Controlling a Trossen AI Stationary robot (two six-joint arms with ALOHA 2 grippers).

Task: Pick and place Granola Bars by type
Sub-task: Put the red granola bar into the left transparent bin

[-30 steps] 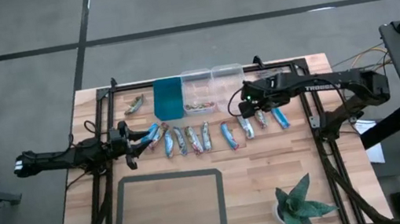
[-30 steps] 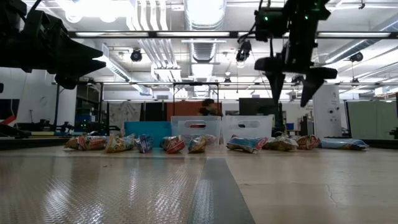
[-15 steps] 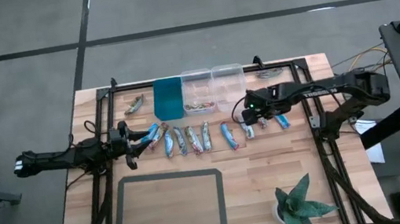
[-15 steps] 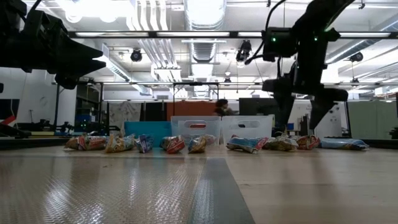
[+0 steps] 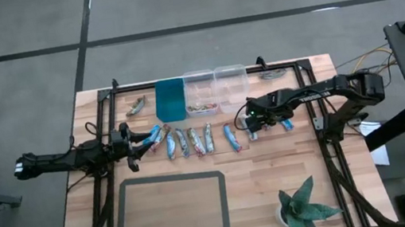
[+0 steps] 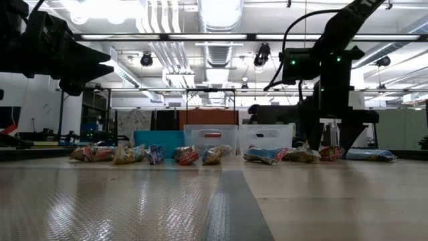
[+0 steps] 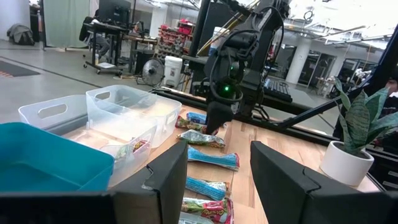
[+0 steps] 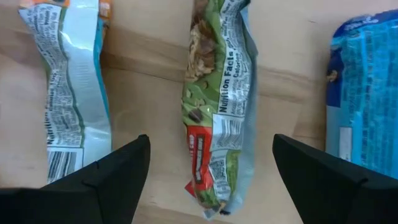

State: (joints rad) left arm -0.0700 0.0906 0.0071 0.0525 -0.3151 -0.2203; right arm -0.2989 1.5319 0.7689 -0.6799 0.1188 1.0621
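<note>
Right wrist view: our right gripper (image 8: 208, 165) has dropped low over a green, shiny-wrapped granola bar (image 8: 217, 118), fingers spread wide either side of it and gripping nothing yet.

A second ago we held that arm higher and nearer the two clear plastic bins (image 5: 215, 84); now we have it down in the row of wrapped granola bars (image 5: 190, 141) on the pale wooden table (image 5: 306, 162), at about three o'clock from the table's middle. We judge the descent done and the pinch next. Beside the green bar lie a light-blue-backed wrapper (image 8: 68, 87) and a bright blue one (image 8: 367, 93), both close enough to snag. Our left gripper (image 5: 136, 142) waits released at nine o'clock, by the row's other end. One bar (image 5: 135, 106) lies apart at eleven o'clock, beside the teal plastic bin (image 5: 171, 100).
</note>
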